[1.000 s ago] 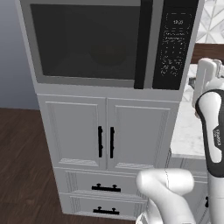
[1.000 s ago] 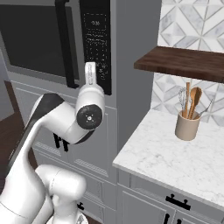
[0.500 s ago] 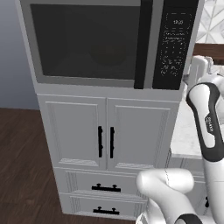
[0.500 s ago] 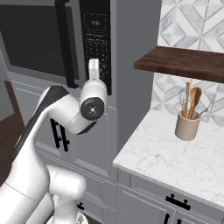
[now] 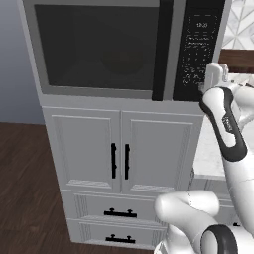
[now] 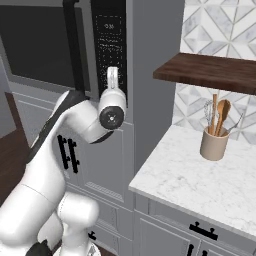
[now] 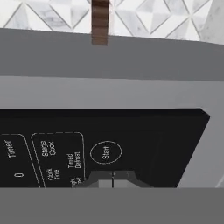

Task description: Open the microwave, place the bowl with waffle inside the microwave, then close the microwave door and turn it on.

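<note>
I see the microwave (image 5: pixel 124 49) built into the grey cabinet column above a pair of cabinet doors (image 5: pixel 119 151), and its door (image 5: pixel 101 47) is shut, the black bar handle (image 5: pixel 162 49) upright beside the keypad (image 5: pixel 198 49). Through the dark glass I can make out a rounded shape like a bowl (image 5: pixel 111 59), but what lies in it I cannot tell. To the right, a marble counter (image 6: pixel 200 185) sits under a wooden shelf (image 6: pixel 210 72); on it stands a beige crock (image 6: pixel 215 144) holding wooden spoons and a whisk. My gripper (image 7: pixel 113 180) has its fingers pressed fully together, holding nothing, its tip at the lower end of the keypad, right by the round Start button (image 7: pixel 106 152).
</note>
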